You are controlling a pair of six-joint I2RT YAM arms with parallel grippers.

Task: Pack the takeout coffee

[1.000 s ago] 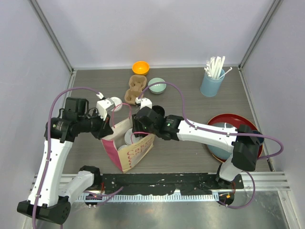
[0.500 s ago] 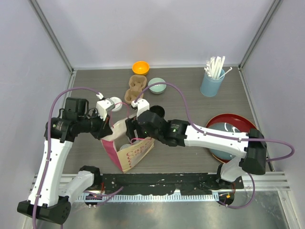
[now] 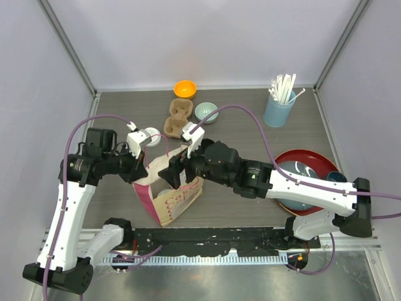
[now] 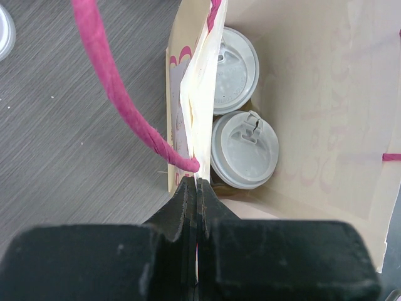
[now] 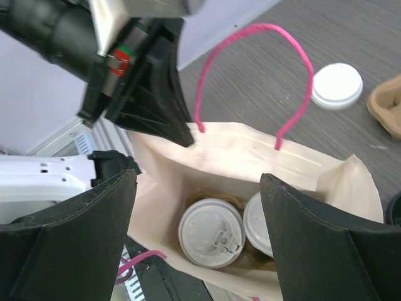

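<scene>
Cream paper bag (image 3: 178,202) with pink print and pink cord handles (image 4: 119,94). Inside it, two pale grey-white lids (image 4: 244,150). Under it, a dark grey wood-grain surface (image 3: 313,128). Behind it, an orange bowl (image 3: 185,89); to its right, a red tray (image 3: 301,152).

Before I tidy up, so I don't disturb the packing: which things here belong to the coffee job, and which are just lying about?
Job: paper bag, two lidded cups inside it, left gripper pinching its rim, right gripper open above.
Lying about: orange bowl, cardboard carrier, pale green bowl, straw tumbler, red tray. White lid beside the bag: unclear.
</scene>
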